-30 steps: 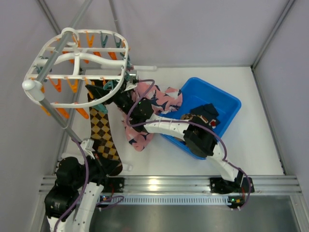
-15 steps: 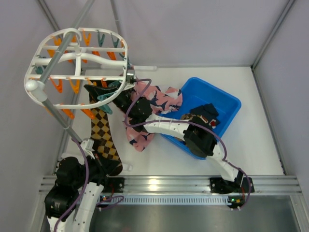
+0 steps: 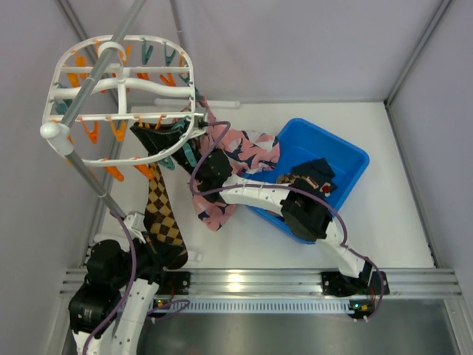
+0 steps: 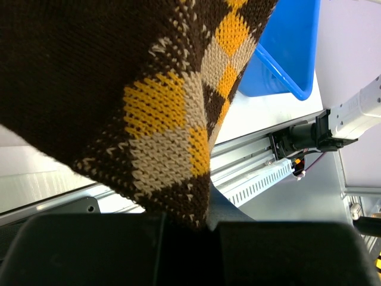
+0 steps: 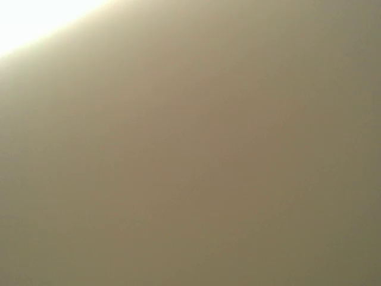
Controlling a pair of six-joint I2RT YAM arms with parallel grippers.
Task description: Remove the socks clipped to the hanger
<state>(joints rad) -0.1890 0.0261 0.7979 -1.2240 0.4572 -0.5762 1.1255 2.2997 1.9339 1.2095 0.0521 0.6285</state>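
Left wrist view showed left gripper (image 4: 189, 232) clamped tight on the checkered sock (image 4: 119, 89), stretched lengthwise up from it to the hanger (image 3: 111, 117); right gripper's (image 3: 196, 151) opening was hidden.

Checkered sock (image 4: 119, 89): coarse knit cloth, matt. Hanger (image 3: 126, 116): smooth white plastic. Bin (image 3: 347, 177): glossy blue plastic.
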